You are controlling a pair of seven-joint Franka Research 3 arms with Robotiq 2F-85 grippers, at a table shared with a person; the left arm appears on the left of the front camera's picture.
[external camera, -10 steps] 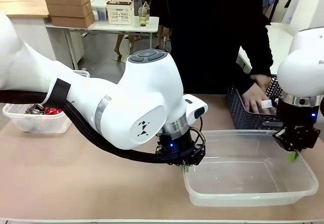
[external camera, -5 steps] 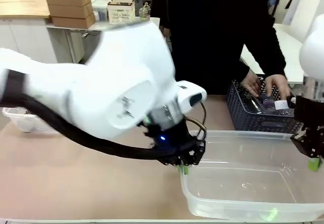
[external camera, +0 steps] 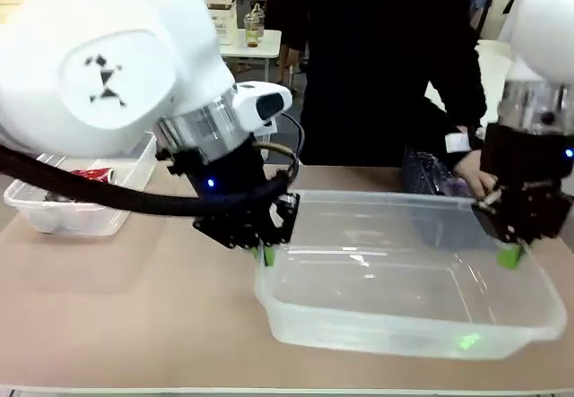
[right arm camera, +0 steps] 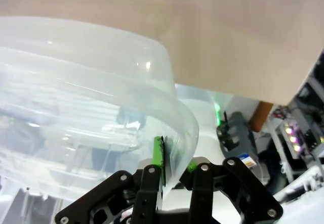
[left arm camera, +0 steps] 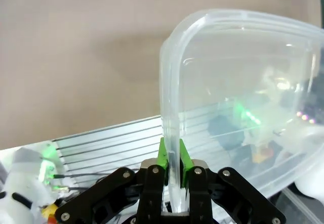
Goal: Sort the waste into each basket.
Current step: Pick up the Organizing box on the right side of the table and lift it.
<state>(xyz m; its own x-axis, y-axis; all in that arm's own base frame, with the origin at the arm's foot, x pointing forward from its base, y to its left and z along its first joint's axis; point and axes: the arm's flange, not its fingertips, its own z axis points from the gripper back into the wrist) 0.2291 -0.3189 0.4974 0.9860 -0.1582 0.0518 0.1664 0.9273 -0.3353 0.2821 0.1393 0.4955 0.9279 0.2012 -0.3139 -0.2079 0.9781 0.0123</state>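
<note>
A large see-through tub [external camera: 404,289] is held between both arms, empty inside. My left gripper [external camera: 268,252] is shut on its left rim, and the left wrist view shows the green pads [left arm camera: 162,155] pinching the tub's wall [left arm camera: 238,72]. At the opposite end my right gripper [external camera: 510,252] is shut on the right rim; in the right wrist view its pads [right arm camera: 158,159] clamp the curved rim [right arm camera: 172,102]. A smaller clear tub [external camera: 54,218] at the far left holds red-and-silver cans [external camera: 92,175]. No bottles can be made out in either tub.
A dark lattice basket [external camera: 426,173] stands behind the large tub at the right, with the person's hand [external camera: 477,182] at it. The person stands at the far side of the table. Bare tabletop [external camera: 134,316] lies in front and to the left.
Both arms have risen and the left one has swung left, with the large tub held between them; it now sits higher and farther left. The person's hand stays at the dark basket.
</note>
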